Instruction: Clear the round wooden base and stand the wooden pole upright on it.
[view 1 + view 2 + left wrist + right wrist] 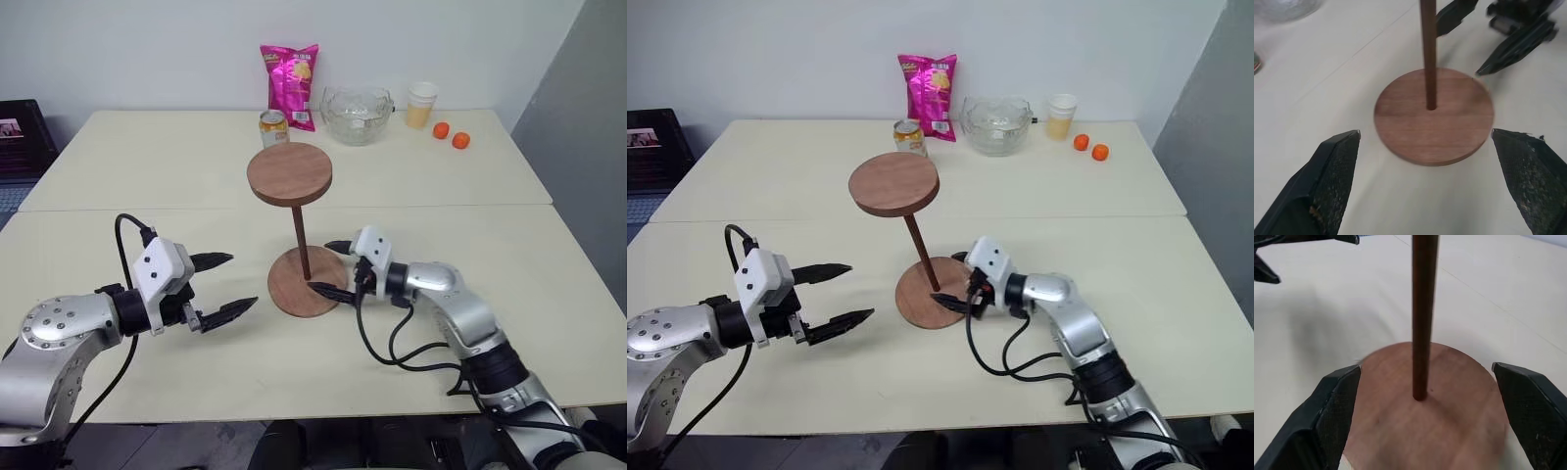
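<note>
So the wooden pole (300, 227) stands upright in the centre hole of the round wooden base (307, 282), disc end up, near the middle of the table (549, 255). Right gripper (331, 267) sits just right of the base, fingers spread wide, holding nothing. Left gripper (221, 285) hovers off to the left, also wide open and empty. Chip bag (290, 84) and glass bowl (357, 115) sit at the far edge.
</note>
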Robot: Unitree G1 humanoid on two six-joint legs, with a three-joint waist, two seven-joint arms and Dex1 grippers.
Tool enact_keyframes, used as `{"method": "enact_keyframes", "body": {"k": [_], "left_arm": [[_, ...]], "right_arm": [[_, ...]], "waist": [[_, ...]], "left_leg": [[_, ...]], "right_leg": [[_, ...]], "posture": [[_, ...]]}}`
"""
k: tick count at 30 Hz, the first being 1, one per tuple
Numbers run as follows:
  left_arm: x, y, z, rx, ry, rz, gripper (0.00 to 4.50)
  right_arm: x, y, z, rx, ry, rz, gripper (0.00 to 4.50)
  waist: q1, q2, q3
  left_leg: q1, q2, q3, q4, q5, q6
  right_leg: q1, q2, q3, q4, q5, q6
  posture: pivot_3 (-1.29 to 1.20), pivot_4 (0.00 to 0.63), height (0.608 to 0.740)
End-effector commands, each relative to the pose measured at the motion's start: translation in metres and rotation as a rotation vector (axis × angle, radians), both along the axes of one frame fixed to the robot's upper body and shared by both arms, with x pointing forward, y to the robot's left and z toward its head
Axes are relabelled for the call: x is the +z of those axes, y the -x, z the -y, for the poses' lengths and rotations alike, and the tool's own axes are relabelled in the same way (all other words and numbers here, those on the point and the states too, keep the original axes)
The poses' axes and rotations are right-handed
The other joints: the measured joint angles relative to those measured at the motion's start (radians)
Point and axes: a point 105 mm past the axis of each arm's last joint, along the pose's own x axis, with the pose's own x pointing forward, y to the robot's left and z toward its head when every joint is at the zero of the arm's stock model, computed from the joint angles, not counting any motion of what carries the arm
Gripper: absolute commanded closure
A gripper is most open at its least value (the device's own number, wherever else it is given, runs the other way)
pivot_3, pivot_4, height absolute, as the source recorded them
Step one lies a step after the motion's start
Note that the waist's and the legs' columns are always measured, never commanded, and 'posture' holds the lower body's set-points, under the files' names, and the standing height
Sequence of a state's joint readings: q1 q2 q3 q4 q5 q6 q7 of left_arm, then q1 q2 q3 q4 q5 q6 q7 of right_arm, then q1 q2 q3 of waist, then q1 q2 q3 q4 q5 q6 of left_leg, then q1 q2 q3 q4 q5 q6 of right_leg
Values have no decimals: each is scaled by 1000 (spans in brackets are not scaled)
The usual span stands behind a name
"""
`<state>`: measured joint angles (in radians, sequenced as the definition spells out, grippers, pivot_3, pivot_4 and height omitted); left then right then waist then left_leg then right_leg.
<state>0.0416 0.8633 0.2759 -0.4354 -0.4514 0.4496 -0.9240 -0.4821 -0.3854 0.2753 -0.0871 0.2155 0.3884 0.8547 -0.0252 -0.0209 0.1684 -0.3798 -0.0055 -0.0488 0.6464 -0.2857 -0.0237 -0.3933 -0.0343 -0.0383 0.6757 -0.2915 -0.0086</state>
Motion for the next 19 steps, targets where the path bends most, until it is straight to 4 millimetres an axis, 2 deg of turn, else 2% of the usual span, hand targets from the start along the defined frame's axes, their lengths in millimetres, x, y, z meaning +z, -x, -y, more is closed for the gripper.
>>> {"method": "enact_keyframes", "body": {"k": [1, 3, 5, 9, 14, 19], "left_arm": [[3, 0, 0, -2, -41, 31, 0], [3, -1, -2, 3, -40, 32, 0], [4, -3, -7, 23, -26, 41, 0], [5, -6, -32, 115, -70, 38, 0], [6, -4, -45, 142, -80, 32, 0], [8, -4, -46, 127, -63, 29, 0]], "right_arm": [[23, 8, 14, 30, -7, 65, 13], [28, 11, 27, 34, 24, 81, 13], [37, 17, 50, 32, 63, 98, 13], [48, 27, 83, 18, 128, 119, 13], [53, 32, 101, -8, 139, 95, 13], [54, 33, 103, -17, 146, 98, 13]], "waist": [[0, 0, 1], [0, 0, 2], [1, -1, 2], [7, -3, 7], [3, -3, 8], [6, -4, 8]], "left_leg": [[0, 0, 0, 0, 0, 0], [0, 0, 0, 0, 0, 0], [0, 0, 0, 0, 0, 0], [0, 0, 0, 0, 0, 0], [1, 1, 0, 0, 0, 0], [1, 0, 0, 1, 0, 0]], "right_leg": [[0, 0, 0, 0, 0, 0], [0, 0, 0, 0, 0, 0], [0, 0, 0, 0, 0, 0], [1, 0, 0, 0, 0, 0], [1, 1, -1, 1, 0, 0], [3, 0, -1, 0, 0, 0]], "posture": [[0, 150, 740], [0, 150, 740], [0, 150, 740], [0, 150, 740], [0, 150, 740], [0, 150, 740]]}}
